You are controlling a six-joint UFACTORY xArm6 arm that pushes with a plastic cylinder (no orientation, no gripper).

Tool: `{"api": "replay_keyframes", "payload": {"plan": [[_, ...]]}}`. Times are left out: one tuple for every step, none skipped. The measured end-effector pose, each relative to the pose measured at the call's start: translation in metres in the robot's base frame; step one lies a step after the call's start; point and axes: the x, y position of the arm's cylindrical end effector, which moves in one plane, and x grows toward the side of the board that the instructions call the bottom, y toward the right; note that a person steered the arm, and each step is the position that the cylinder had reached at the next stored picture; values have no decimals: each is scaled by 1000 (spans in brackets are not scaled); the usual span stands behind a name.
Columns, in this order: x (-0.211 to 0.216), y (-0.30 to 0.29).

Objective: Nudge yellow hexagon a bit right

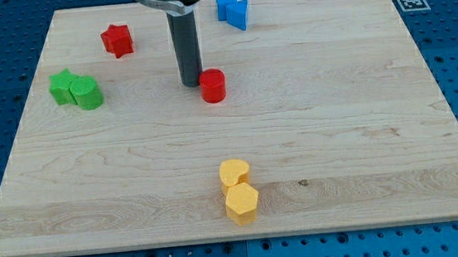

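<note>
The yellow hexagon [242, 203] lies near the view's bottom centre of the wooden board [361, 117]. A second yellow block, heart-like in shape [234, 173], touches its upper edge. My tip [191, 83] rests on the board in the upper middle, just left of a red cylinder [213, 86] and almost touching it. The tip is far above the yellow hexagon in the view, with bare wood and the heart-like block between them.
A red star-shaped block [117, 40] lies at the upper left. Two green blocks, a star [63, 85] and a cylinder [87, 93], touch at the left. Two blue blocks [232, 8] sit at the top centre. A fiducial marker [409, 1] is at the top right corner.
</note>
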Motion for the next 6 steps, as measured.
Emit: {"api": "replay_keyframes", "payload": {"plan": [[34, -34], [86, -65], [131, -44], [192, -18], [220, -8], [221, -3]]}}
